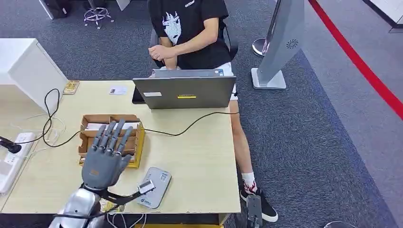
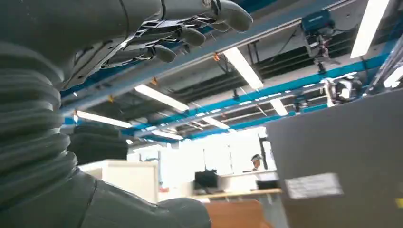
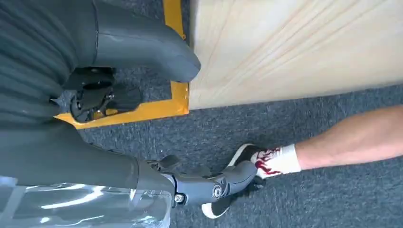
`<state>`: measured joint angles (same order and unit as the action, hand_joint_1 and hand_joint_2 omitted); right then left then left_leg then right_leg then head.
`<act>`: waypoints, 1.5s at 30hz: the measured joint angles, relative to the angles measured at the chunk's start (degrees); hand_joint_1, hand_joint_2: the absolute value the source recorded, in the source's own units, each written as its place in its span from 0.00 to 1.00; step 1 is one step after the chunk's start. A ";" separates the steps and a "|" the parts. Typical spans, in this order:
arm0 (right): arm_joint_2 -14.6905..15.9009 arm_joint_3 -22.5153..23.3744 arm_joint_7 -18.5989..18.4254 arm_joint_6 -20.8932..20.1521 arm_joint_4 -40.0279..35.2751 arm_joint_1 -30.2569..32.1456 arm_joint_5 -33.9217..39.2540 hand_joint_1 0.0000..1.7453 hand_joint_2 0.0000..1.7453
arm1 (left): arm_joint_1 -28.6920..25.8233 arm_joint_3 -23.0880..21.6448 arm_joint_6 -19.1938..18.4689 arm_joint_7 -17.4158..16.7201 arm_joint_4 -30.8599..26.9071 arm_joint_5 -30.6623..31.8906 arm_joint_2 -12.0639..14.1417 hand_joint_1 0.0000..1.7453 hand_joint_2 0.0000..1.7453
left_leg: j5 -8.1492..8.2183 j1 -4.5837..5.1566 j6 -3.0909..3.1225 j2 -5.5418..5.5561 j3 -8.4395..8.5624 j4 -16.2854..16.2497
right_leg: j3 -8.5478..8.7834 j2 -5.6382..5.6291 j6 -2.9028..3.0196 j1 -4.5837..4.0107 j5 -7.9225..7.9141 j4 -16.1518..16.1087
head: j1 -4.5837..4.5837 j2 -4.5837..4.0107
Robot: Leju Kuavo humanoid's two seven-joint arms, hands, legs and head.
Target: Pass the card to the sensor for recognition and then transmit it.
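Note:
My left hand (image 1: 105,154) hovers flat over the cardboard box (image 1: 139,147), fingers spread, holding nothing. White cards (image 1: 97,126) lie in the box's far compartment. The grey card sensor (image 1: 158,182) lies on the table near the front edge, to the right of my left wrist. In the left wrist view the fingers (image 2: 190,35) stretch out against the ceiling with the palm bare. My right hand (image 1: 253,211) hangs below the table's right front corner. Its fingers (image 3: 209,185) and thumb (image 3: 142,47) stand apart, with nothing between them.
A person sits behind a grey laptop (image 1: 185,92) at the table's far edge; their foot (image 3: 266,161) is close to my right hand. Black cables (image 1: 190,126) run across the table. A power strip (image 1: 14,152) lies at the left and a white box (image 1: 28,71) at the far left.

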<state>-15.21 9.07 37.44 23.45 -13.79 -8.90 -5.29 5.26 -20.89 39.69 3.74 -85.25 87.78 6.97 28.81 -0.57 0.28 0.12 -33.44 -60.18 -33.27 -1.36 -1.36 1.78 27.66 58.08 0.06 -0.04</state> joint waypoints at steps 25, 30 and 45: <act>0.35 2.36 0.22 0.04 0.00 0.36 -0.68 0.00 1.00 | -10.66 -0.59 0.09 -1.29 -10.24 -0.50 -0.83 0.00 1.00 | -0.07 0.01 0.07 0.14 0.00 0.00 | 0.07 0.17 -0.02 0.01 -0.04 0.00 | 0.00 0.00; 0.35 2.34 -0.96 -0.66 0.00 0.26 -2.91 0.00 1.00 | -8.41 6.78 0.07 6.45 -6.74 -4.18 -0.74 0.00 1.00 | -0.09 0.00 0.05 0.16 0.02 0.00 | 0.07 0.21 -0.02 0.00 -0.05 0.03 | -0.02 0.00; 0.35 2.32 -2.49 -1.81 0.00 -0.14 -4.37 0.00 1.00 | -1.48 22.49 0.07 13.72 6.96 -4.37 0.04 0.00 1.00 | -0.21 0.00 -0.01 0.26 -0.03 0.00 | 0.07 0.26 0.03 0.00 -0.10 0.00 | -0.09 0.00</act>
<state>-14.86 11.39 34.95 21.64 -13.79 -9.04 -9.66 3.78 1.60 39.76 17.46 -78.29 83.41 7.02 28.61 -0.56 0.27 0.38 -33.48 -60.17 -33.20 -1.10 -1.33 1.78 27.56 58.09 -0.02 -0.04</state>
